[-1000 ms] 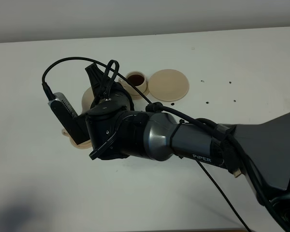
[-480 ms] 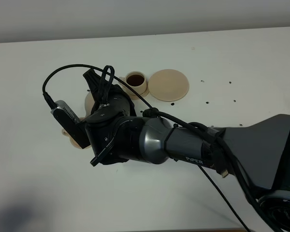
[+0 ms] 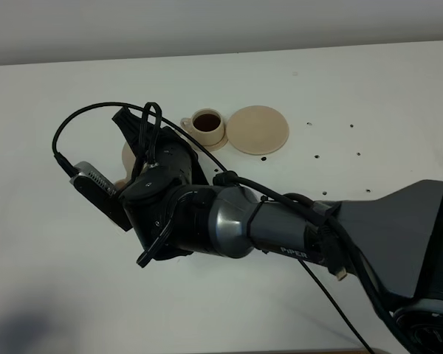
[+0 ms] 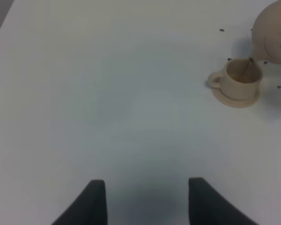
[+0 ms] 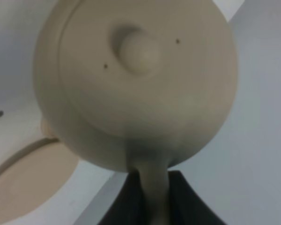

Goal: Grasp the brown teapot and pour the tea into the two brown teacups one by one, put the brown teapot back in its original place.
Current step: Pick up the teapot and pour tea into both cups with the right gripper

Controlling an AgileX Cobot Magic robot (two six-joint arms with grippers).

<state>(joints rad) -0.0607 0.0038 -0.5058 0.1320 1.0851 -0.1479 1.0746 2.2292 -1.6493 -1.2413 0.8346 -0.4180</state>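
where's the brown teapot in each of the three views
exterior high: brown teapot left of centre, mostly hidden behind the right arm's wrist.
left wrist: at the upper right corner, tilted, spout over a teacup on its saucer.
right wrist: fills the frame, lid knob showing, handle between the right tool's fingers.
shared landmark: that teacup under the spout; exterior high hides it.

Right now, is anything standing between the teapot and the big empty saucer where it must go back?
Yes, the filled cup stands between the teapot and the big saucer, close beside that saucer.
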